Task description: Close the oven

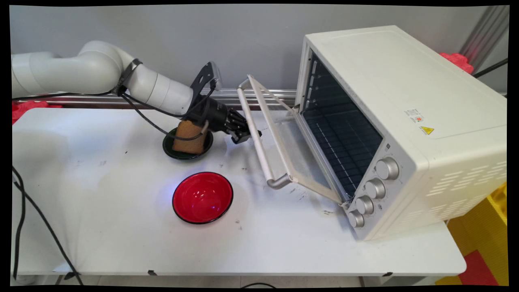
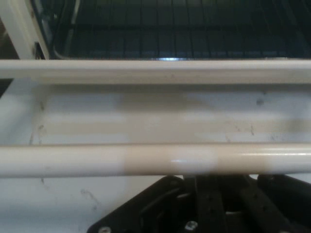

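A white toaster oven (image 1: 405, 101) stands at the right of the table, its glass door (image 1: 286, 142) hanging partly open. My black gripper (image 1: 242, 133) sits low against the left side of the door's pale bar handle (image 1: 256, 136), near the handle's middle. In the hand view the handle (image 2: 155, 160) runs straight across just above the gripper's linkage (image 2: 214, 194), with the door pane (image 2: 146, 114) and the dark oven rack (image 2: 170, 29) beyond. Just behind the hand, a brown piece of bread (image 1: 187, 137) stands on a dark green plate (image 1: 168, 148).
A red bowl (image 1: 202, 197) with a black rim sits on the white table (image 1: 101, 227) in front of the plate. Several knobs (image 1: 375, 188) line the oven's front. Black cables (image 1: 36, 219) hang at the table's left edge.
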